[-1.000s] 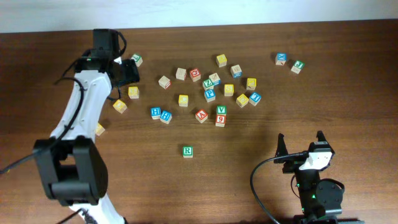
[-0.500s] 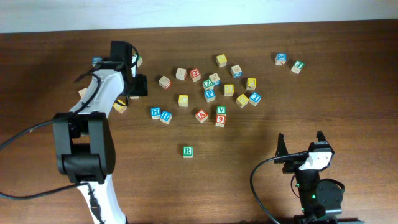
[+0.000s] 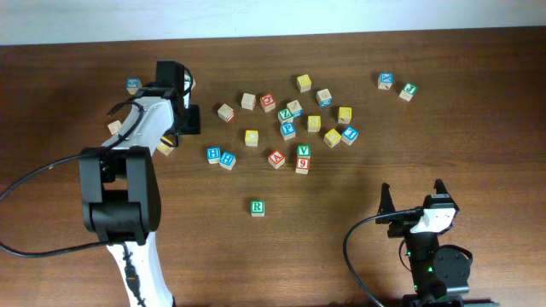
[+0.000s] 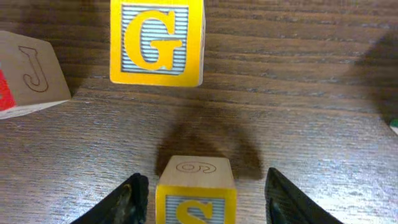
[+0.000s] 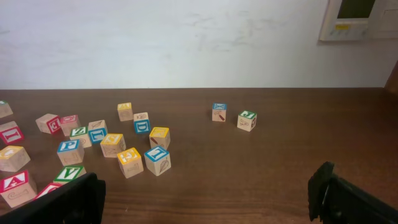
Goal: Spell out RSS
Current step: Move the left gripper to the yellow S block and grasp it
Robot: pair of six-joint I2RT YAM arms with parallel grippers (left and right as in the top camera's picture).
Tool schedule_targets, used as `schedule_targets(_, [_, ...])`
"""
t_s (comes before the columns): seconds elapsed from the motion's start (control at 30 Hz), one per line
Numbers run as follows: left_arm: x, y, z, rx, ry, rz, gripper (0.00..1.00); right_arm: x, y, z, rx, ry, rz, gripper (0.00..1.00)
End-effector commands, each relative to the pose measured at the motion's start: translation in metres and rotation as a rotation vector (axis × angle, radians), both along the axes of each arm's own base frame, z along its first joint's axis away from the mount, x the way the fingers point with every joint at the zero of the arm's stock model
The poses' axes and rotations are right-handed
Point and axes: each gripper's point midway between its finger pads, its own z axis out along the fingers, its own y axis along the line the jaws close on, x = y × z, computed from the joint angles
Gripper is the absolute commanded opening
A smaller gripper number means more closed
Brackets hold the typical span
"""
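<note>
The green-and-white R cube (image 3: 258,207) stands alone on the table in front of the cluster. In the left wrist view a yellow S cube (image 4: 196,196) sits on the wood between the two fingers of my left gripper (image 4: 205,186), which is open, with a gap on the right side. In the overhead view the left gripper (image 3: 186,119) covers that cube at the cluster's left end. I cannot pick out a second S cube. My right gripper (image 3: 413,196) is open and empty at the near right, far from the cubes; it also shows in the right wrist view (image 5: 211,199).
A yellow G cube (image 4: 157,42) lies just beyond the S cube, and a J cube with a red face (image 4: 28,74) lies to its left. Several mixed letter cubes (image 3: 290,119) spread across the table's far middle. Two cubes (image 3: 397,85) stand at the far right.
My left arm has swung in and the gripper has shifted right and nearer, settling over the yellow cube. Two cubes at the far left came into sight. The right arm has not moved.
</note>
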Motion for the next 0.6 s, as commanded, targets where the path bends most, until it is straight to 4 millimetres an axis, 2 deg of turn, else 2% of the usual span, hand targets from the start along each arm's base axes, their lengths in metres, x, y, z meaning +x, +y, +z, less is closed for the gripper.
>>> schedule_targets(0.0, [-0.001, 0.004, -0.0045, 0.012, 0.009, 0.0, 0.49, -0.0002, -0.0011, -0.0028, 0.01, 0.006, -0.009, 0.98])
schedule_targets(0.1, [-0.0009, 0.0036, -0.0045, 0.01, 0.008, -0.001, 0.4, -0.0001, -0.0011, -0.0027, 0.01, 0.005, -0.009, 0.98])
schedule_targets(0.47, [0.0006, 0.0021, -0.0041, 0.002, 0.002, -0.003, 0.31, -0.0001, -0.0011, -0.0027, 0.01, 0.005, -0.009, 0.98])
schedule_targets(0.5, [0.001, 0.0021, -0.004, 0.002, 0.0, -0.003, 0.27, -0.0001, -0.0011, -0.0027, 0.01, 0.005, -0.009, 0.98])
schedule_targets(0.57, [0.0013, 0.0021, -0.0039, -0.001, -0.002, 0.005, 0.27, -0.0001, -0.0011, -0.0027, 0.01, 0.005, -0.009, 0.98])
